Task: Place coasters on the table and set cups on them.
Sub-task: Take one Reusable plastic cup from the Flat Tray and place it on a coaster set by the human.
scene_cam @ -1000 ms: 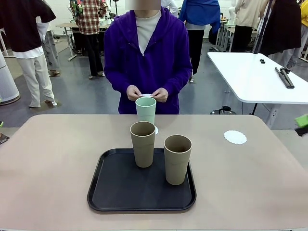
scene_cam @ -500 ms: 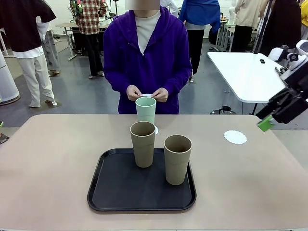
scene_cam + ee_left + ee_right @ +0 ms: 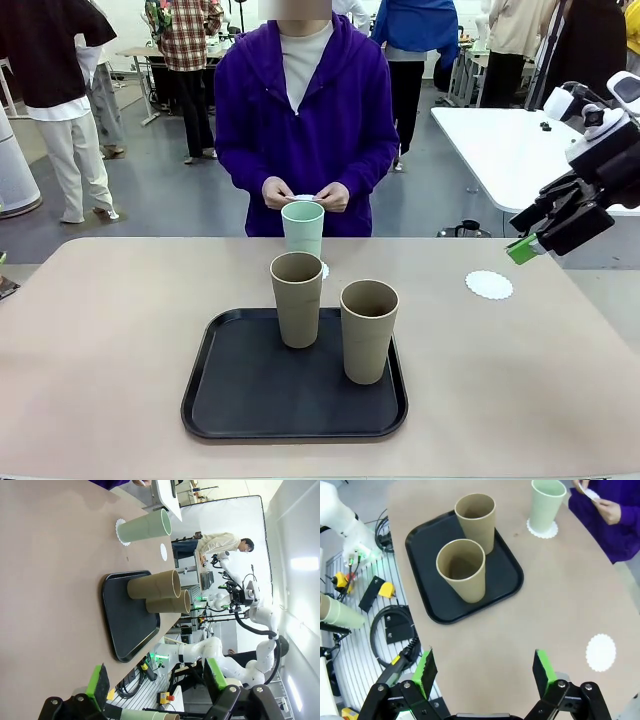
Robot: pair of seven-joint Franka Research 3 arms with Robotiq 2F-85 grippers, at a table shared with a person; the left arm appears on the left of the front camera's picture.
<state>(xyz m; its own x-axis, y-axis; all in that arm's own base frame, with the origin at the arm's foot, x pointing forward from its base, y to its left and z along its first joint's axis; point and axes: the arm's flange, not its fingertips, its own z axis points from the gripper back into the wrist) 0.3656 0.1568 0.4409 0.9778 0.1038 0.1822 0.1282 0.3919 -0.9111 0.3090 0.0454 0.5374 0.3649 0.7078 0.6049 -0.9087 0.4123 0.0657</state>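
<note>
Two brownish cups stand upright on the black tray point(image 3: 200, 402), which lies at the middle of the near edge of the table point(image 3: 110, 330). The nearer cup point(image 3: 369, 332) is toward the tray's right side. The other cup point(image 3: 297, 300) is just beside it, toward the middle of the tray's far edge, and I cannot tell if they touch.

The left gripper point(image 3: 156, 665) hangs off the table's left edge with its jaws spread and nothing between them. The right gripper point(image 3: 484, 660) hovers high near the right edge, jaws also spread wide and empty.

Further on, toward the far right corner, one bare coaster point(image 3: 489, 285) lies flat with no cup. At the middle of the far edge the mint cup point(image 3: 303, 228) already stands on its own coaster point(image 3: 542, 530). Behind that edge the person's hands point(image 3: 278, 192) hold a third coaster point(image 3: 306, 198).

I judge the step in hand is to bring the nearer cup to the bare coaster with the right gripper. To do it well:
- Come in from the tray's right side, away from the second cup.
- Put the jaws around the wall near the middle height and close gently.
- Lift above the tray rim before moving sideways.
- Lower the cup straight onto the centre of the coaster, because thin paper probably slides if the cup is dragged.
</note>
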